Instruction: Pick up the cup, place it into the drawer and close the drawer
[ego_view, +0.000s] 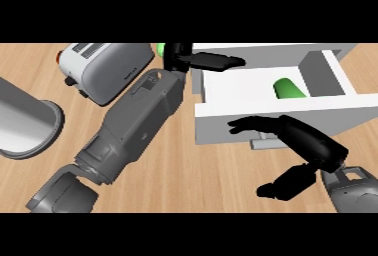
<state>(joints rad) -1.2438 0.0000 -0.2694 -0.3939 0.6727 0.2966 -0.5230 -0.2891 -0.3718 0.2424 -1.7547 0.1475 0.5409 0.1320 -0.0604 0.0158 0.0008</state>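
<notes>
Right hand (306, 142) lay against the white front panel of the open drawer (244, 90), fingers (247, 123) stretched toward the panel face and holding nothing; thumb hung apart below the palm. Just beneath the fingers a small grey handle (267, 144) projected from the panel. Contact between fingertips and panel looked likely but could not be confirmed.

Left hand (203, 59) was extended past the drawer's far left corner, fingers straight over the rim, empty. Its grey forearm ran diagonally across the wooden worktop (184, 180).

Green cup (290, 89) lay on its side inside the drawer, toward the right half, against the inner wall, touched by neither hand. A second spot of green (159, 49) showed behind the left hand; what it was could not be determined.

Status, judged: pick and place appeared complete. Drawer was not yet closed, being pulled well out. Remaining step: push the front panel in, most plausibly with the right hand. The left hand near the rim might need to clear first.

Also noted: toaster (107, 70) left of the forearm, and a grey cylindrical vessel (26, 125) at the left edge.
</notes>
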